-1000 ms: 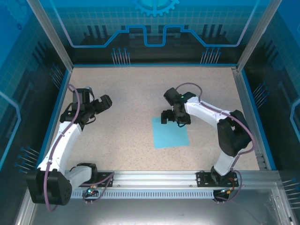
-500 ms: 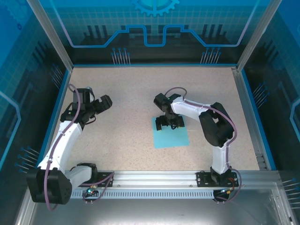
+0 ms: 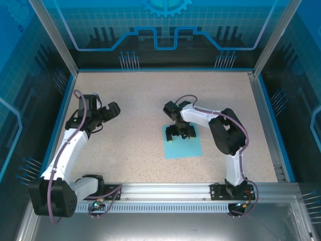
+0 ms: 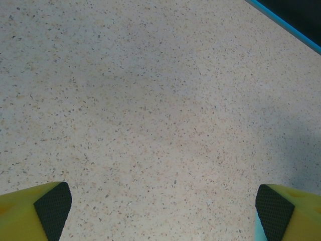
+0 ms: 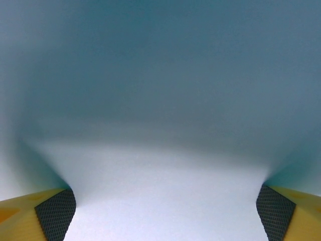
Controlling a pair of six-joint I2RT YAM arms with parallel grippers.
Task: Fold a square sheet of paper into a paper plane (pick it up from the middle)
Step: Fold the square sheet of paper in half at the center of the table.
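The square sheet of paper (image 3: pixel 184 147) lies flat on the speckled table (image 3: pixel 140 100), light cyan-blue, just right of centre. My right gripper (image 3: pixel 180 133) is lowered over the sheet's far edge with its jaws spread wide and nothing between them. In the right wrist view the sheet (image 5: pixel 160 181) lies very close beneath the gripper (image 5: pixel 165 213), pale and blurred, and the two black pads stand far apart. My left gripper (image 3: pixel 111 110) hovers open over bare table at the left, well away from the sheet, and its wrist view has speckled table between the spread fingertips (image 4: pixel 52 207).
A blue rim (image 3: pixel 160 70) and metal frame posts bound the table on the left, right and far sides. The aluminium rail (image 3: pixel 165 190) with both arm bases runs along the near edge. In the left wrist view the blue rim (image 4: pixel 286 22) crosses the top right corner.
My right gripper has come down and slightly left onto the sheet's far edge, with its arm folding in closer. The left arm has stayed where it was.
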